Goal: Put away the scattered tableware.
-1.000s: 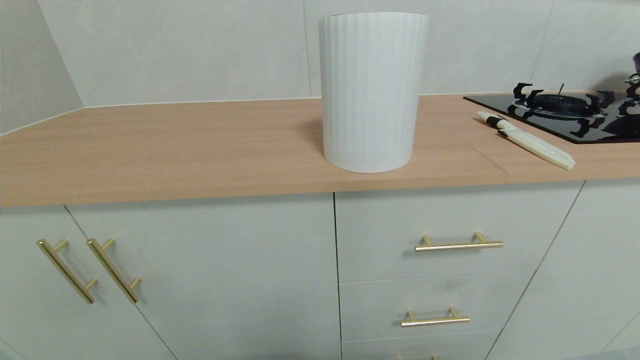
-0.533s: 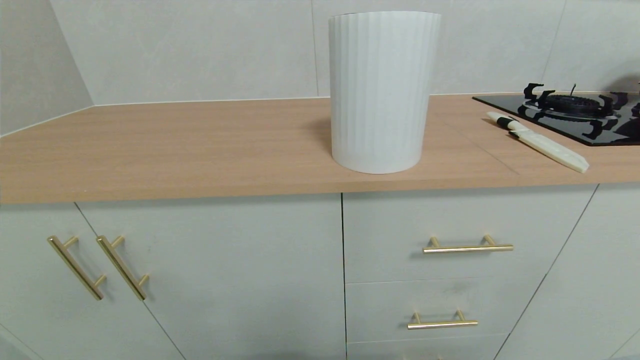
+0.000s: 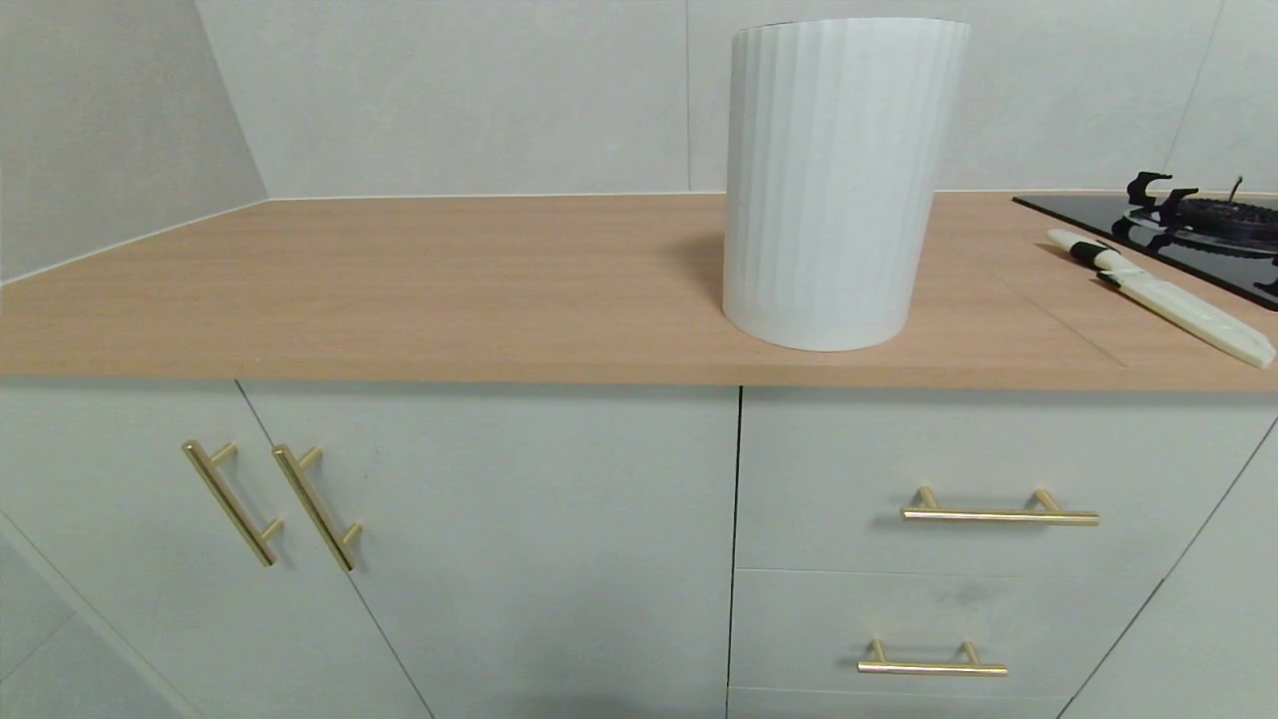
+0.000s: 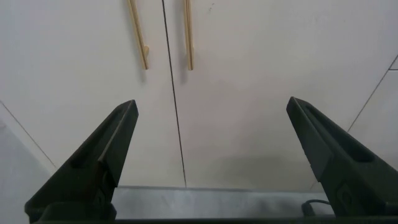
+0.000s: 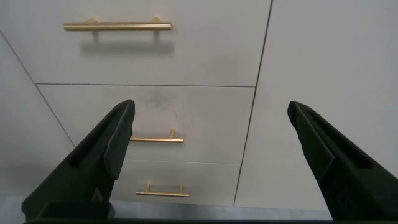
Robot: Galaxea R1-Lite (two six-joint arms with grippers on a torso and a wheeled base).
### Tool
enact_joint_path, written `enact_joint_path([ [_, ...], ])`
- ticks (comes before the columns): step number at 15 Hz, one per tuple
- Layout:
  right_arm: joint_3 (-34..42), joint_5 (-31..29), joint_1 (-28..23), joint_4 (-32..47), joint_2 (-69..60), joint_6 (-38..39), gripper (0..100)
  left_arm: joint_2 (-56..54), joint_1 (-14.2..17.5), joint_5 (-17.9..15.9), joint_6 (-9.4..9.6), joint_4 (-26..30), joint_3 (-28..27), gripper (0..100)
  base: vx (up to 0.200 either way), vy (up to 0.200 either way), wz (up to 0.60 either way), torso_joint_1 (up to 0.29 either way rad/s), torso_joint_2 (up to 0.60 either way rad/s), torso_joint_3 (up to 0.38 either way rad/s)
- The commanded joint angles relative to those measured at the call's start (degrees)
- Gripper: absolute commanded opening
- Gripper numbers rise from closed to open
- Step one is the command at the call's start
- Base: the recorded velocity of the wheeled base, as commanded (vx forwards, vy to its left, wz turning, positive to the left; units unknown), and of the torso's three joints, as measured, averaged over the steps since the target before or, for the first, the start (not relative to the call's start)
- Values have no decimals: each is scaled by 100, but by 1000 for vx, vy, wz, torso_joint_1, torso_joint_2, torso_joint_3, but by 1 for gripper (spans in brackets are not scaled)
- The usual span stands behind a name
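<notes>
The white ribbed cylindrical container is standing upright on the light brown wooden countertop. It is sitting near the front edge, above the seam between the cabinet doors and the drawer stack.

The cream-coloured knife with a black band on its handle is lying flat on the same countertop, well apart from the container and on the robot's right. Its handle end is pointing toward the wall and its blade tip toward the front edge. The knife is lying just beside the black glass gas hob, which is carrying a black burner grate.

Below the countertop, two pale grey cabinet doors are sitting closed, each with a slim brass bar handle close to the seam. To their right, the pale grey drawer fronts are also sitting closed, with horizontal brass pulls.

The left gripper is hanging in front of the cabinet doors with its two dark fingers spread wide and nothing between them. The door seam is running between the fingers.

The right gripper is facing the drawer stack. Its fingers are likewise spread wide and are holding nothing, and three brass pulls are showing beyond them.
</notes>
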Motion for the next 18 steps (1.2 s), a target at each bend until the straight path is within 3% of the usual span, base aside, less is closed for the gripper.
enact_joint_path([
  [1,0,2,0,-1,9,0,100,5,4,1,0,-1,1,100,0,0,0,0,0,0],
  [6,0,2,0,-1,9,0,100,5,4,1,0,-1,1,100,0,0,0,0,0,0],
  [9,0,2,0,-1,9,0,100,5,4,1,0,-1,1,100,0,0,-600,-2,1,4],
  [18,0,2,0,-1,9,0,100,5,4,1,0,-1,1,100,0,0,0,0,0,0],
])
